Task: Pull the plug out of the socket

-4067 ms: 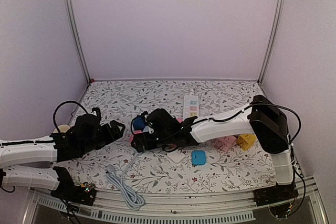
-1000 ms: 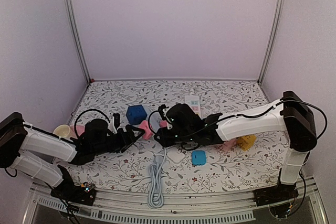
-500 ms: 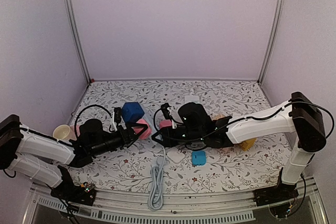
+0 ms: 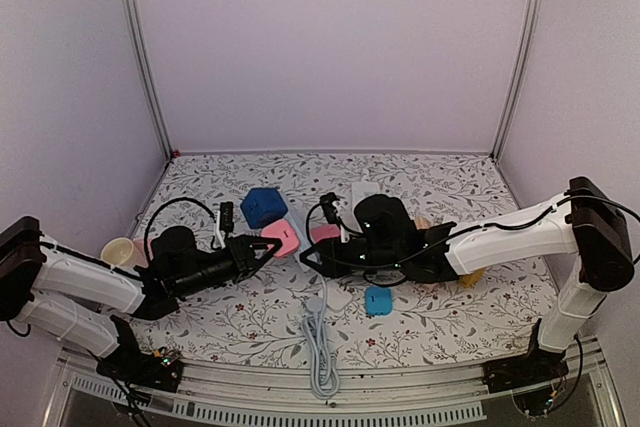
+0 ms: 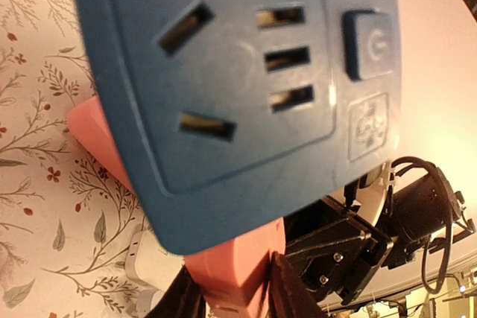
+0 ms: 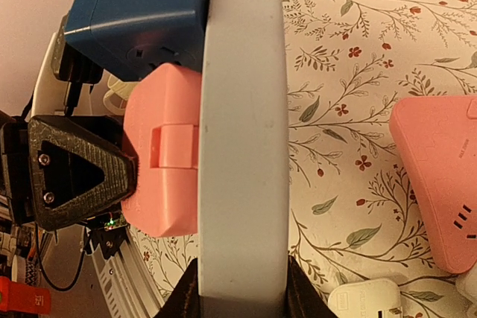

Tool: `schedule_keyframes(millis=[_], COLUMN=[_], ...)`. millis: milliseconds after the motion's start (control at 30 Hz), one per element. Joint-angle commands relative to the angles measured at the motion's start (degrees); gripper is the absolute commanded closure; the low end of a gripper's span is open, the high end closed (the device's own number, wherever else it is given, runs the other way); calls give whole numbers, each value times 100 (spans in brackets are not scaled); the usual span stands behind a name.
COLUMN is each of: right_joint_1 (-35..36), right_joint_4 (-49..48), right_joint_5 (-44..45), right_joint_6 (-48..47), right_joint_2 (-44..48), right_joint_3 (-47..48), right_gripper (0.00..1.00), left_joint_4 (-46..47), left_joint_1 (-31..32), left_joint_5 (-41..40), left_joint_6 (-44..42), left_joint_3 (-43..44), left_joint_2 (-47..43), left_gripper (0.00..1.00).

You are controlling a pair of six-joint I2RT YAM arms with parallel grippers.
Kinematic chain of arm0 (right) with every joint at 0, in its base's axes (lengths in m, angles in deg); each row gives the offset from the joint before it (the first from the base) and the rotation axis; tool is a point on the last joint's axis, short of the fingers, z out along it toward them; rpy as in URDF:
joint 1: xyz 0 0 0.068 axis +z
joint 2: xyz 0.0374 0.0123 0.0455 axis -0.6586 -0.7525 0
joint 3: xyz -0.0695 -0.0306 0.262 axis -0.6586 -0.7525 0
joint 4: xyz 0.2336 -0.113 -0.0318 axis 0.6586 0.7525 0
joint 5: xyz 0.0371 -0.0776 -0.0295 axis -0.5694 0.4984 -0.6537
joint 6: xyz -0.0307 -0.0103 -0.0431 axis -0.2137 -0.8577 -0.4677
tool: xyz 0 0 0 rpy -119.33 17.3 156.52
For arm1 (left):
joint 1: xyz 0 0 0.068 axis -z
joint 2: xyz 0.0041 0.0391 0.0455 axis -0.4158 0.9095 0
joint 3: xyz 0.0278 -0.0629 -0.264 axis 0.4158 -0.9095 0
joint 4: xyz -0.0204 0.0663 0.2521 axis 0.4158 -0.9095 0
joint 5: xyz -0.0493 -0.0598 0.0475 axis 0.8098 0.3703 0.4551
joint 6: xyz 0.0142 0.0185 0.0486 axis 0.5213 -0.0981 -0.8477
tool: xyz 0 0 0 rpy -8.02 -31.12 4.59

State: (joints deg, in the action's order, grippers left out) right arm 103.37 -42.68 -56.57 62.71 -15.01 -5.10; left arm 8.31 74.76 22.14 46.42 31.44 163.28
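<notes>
Power strip gripped in right claw [image 4: 312, 253], beside pink socket [image 6: 160, 169] in left claw [image 4: 265, 248].

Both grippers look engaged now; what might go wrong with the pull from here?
The left gripper holds the pink socket by one end, so it may slip out. The blue socket cube sits close beside and could get knocked when the right gripper pulls the grey power strip.

You may pass freely along the back of the counter [image 4: 300, 169]; at mid-depth the blue socket cube [image 4: 262, 205], pink socket [image 4: 283, 238] and, nearer you, the grey cable [image 4: 319, 343] obstruct passage.
</notes>
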Motion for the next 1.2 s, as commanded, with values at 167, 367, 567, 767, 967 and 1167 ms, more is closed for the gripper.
schedule_keyframes(millis=[167,367,567,767,967,1167], right_joint_1=[61,60,59,54,50,23], right_joint_4=[-67,353,704,946,1127,1354], right_joint_5=[956,1737,2472,2910,3151,3428], right_joint_6=[-446,-548,-400,-187,-18,211], right_joint_2=[423,468,485,453,412,393], right_joint_3=[81,11,-52,-7,12,9], right_gripper=[98,98,98,98,98,98], left_joint_4=[65,-195,-398,-558,-575,-542], left_joint_1=[108,134,133,143,150,183], left_joint_5=[81,20,-81,-95,-119,-147], left_joint_6=[-74,-77,-66,-43,-5,65], left_joint_3=[275,403,444,535,503,462], left_joint_2=[191,236,181,233,240,218], left_gripper=[88,100,100,100,100,100])
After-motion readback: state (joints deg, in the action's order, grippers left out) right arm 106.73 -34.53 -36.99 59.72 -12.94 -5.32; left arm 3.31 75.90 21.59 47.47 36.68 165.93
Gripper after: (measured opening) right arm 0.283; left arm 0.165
